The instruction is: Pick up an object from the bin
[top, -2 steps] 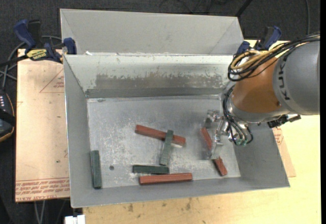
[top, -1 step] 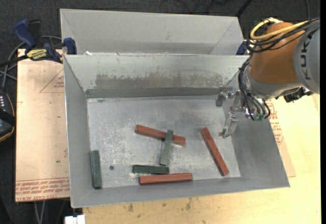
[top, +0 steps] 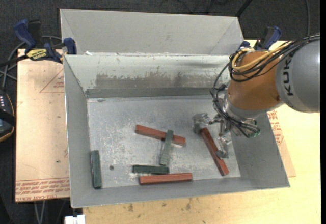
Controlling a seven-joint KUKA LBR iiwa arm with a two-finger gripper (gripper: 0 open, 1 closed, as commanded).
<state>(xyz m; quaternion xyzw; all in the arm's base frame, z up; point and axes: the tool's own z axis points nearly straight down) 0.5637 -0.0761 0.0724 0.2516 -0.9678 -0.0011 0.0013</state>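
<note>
The thing nearest my gripper [top: 216, 135] is a red-brown bar [top: 221, 164] lying flat on the floor of the bin [top: 117, 126], close to the right wall. It runs on a slant, its far end under my gripper and its near end pointing toward the front right corner. My gripper hangs low over that far end, at or just above the bar. I cannot tell whether it touches the bar, how far open it is, or whether it has hold of anything. My orange wrist cover [top: 252, 83] sits above it, by the right wall.

The other pieces lie well apart from this bar, toward the middle and the front of the bin. A second red-brown bar [top: 152, 132] lies slanted near the centre. A dark green bar [top: 165, 152] crosses its right end, touching it and running toward the front edge. Just beside that bar's near end, another dark green bar [top: 150, 169] lies roughly parallel to the front edge. A third red-brown bar [top: 165, 178] lies right in front of it, closest to the front wall. Off by itself, a last dark green bar [top: 96, 169] lies near the left wall, toward the front left corner and parallel to that wall.
</note>
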